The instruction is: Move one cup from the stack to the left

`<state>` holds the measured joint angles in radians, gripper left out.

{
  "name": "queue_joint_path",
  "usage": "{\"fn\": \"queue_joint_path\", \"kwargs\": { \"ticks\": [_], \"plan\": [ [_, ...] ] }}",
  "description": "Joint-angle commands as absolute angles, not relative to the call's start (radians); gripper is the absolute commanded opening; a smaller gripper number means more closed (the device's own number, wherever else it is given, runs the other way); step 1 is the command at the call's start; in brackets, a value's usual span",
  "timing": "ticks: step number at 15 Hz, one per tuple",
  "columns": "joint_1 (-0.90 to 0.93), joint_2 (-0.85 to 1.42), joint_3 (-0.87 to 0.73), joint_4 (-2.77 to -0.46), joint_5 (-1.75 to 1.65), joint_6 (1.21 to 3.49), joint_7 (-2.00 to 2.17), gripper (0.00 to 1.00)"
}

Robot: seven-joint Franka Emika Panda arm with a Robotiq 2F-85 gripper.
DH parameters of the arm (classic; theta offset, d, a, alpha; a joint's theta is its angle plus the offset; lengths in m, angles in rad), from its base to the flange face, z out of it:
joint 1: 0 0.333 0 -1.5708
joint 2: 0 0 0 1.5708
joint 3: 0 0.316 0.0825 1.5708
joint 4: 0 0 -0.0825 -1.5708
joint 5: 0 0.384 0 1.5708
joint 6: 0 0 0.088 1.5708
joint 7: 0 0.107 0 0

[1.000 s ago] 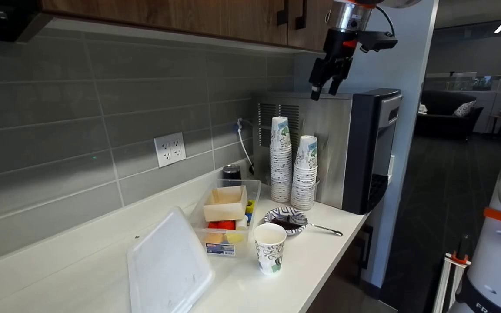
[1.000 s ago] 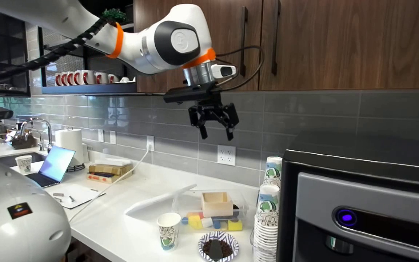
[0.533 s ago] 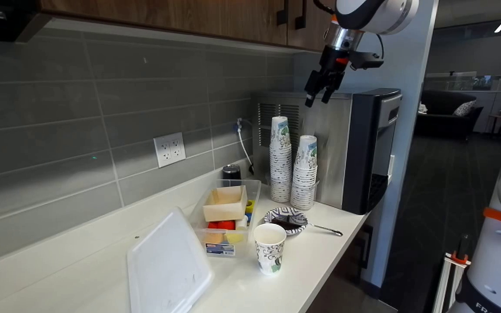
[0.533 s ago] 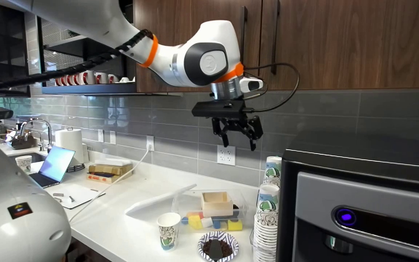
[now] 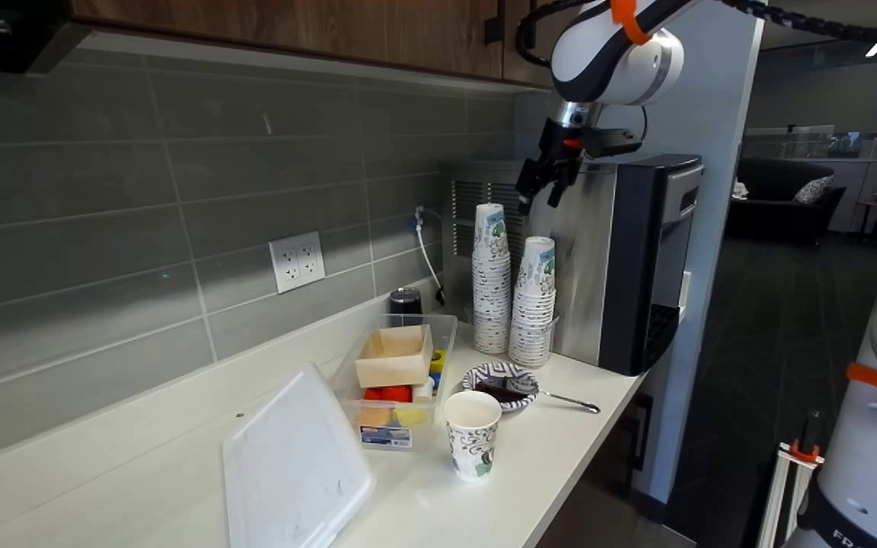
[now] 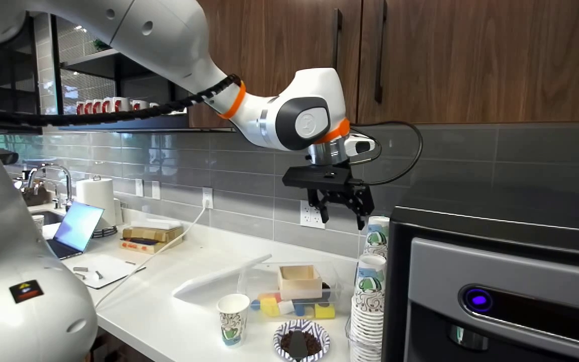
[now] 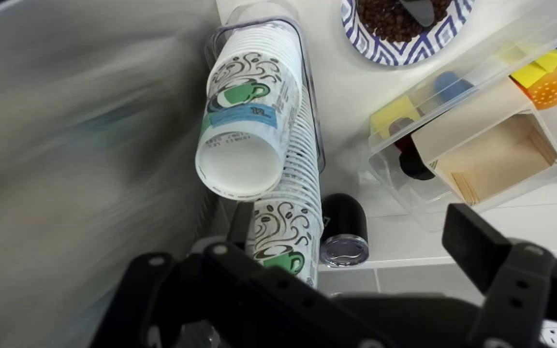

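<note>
White paper cups with a dark swirl print stand upside down in two nested stacks, a taller one point(image 5: 491, 293) and a shorter one point(image 5: 535, 304). Both stacks also show in the wrist view, the shorter point(image 7: 252, 113) above the taller point(image 7: 285, 229). A single such cup point(image 5: 473, 441) stands upright on the counter, also in an exterior view point(image 6: 233, 319); it is out of the wrist view. My gripper point(image 5: 539, 202) is open and empty, above and close to the stacks. Its spread fingers show in an exterior view point(image 6: 343, 224) and the wrist view point(image 7: 351, 227).
A steel and black dispenser point(image 6: 500, 241) stands right beside the stacks. Near them are a patterned bowl point(image 7: 389, 57) of coffee beans with a spoon, a clear bin point(image 6: 337, 289) of blocks, a black tumbler point(image 7: 344, 222) and a leaning white lid point(image 5: 294, 464). Cabinets point(image 5: 294, 34) hang above.
The arm has lowered, bringing the gripper down and nearer the stack tops; it moved rightward in an exterior view. The gripper stays open. The cups have not moved.
</note>
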<state>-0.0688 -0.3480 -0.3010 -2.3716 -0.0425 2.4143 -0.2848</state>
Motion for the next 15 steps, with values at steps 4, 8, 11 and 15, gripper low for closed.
{"fn": "queue_joint_path", "kwargs": {
  "ticks": [4, 8, 11, 15],
  "plan": [
    [-0.104, -0.257, -0.285, -2.325, 0.002, 2.440, -0.287, 1.00],
    [-0.121, -0.239, -0.278, -2.328, 0.003, 2.434, -0.271, 1.00],
    [-0.127, -0.253, -0.272, -2.350, -0.009, 2.438, -0.280, 1.00],
    [-0.128, -0.252, -0.272, -2.350, -0.008, 2.438, -0.280, 1.00]
  ]
}}
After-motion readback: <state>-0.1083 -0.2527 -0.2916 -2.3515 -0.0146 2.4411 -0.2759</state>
